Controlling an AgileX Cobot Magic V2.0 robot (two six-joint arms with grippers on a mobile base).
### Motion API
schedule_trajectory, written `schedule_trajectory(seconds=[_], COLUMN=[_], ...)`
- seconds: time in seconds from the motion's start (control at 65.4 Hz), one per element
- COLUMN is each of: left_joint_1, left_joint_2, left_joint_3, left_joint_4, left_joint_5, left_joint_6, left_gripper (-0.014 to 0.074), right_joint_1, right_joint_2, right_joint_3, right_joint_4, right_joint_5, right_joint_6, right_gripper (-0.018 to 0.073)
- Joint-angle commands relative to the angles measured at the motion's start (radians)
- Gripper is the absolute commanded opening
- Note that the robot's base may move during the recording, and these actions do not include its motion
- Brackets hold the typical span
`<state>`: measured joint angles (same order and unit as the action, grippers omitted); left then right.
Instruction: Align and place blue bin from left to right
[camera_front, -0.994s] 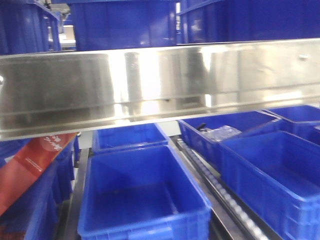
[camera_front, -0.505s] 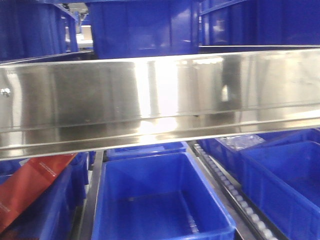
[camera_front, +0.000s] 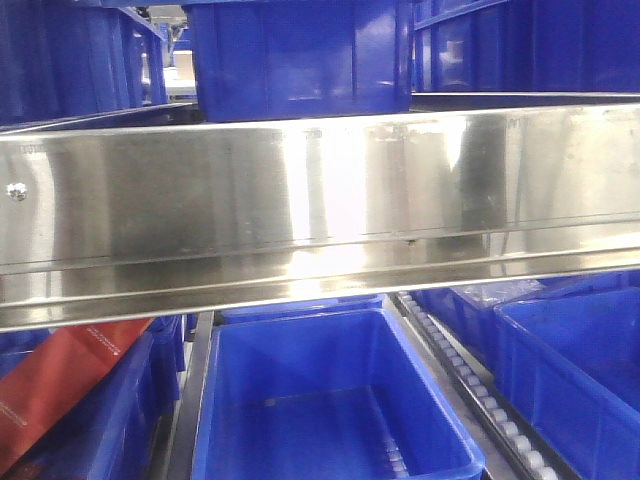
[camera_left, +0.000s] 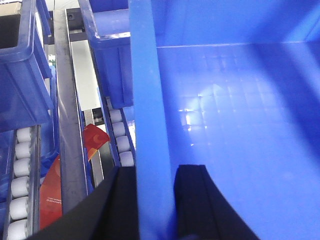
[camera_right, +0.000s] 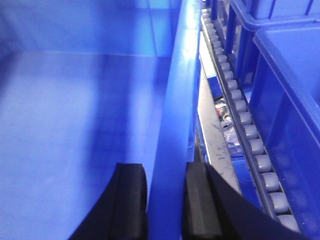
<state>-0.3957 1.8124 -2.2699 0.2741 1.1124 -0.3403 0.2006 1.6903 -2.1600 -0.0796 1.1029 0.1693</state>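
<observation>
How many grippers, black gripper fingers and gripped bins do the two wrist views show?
Grippers: 2, the left gripper and the right gripper, each shut on a wall of the blue bin.
Black fingers: 4, 2 per gripper.
Gripped bins: 1.
Total: 7.
</observation>
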Motion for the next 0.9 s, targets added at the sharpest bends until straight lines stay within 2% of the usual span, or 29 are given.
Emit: schedule_trajectory(seconds=[0.0,0.887], left_joint_1=[0.002,0.002], left_joint_2=[-0.022,-0.022], left_joint_3=[-0.019,-0.019], left_joint_4=[0.027,0.027], left_joint_5=[-0.117,-0.117], left_joint_6=[0.007,0.007], left_gripper=[-0.0008,-0.0008], right_joint_1=[0.001,0.001], right_joint_2=[-0.024,-0.024], right_joint_3=[-0.013,-0.013], right_joint_4=[0.002,0.002], right_joint_5=[-0.086,-0.088], right_joint_6=[-0.035,-0.035], right_gripper=[-0.0079,-0.0079])
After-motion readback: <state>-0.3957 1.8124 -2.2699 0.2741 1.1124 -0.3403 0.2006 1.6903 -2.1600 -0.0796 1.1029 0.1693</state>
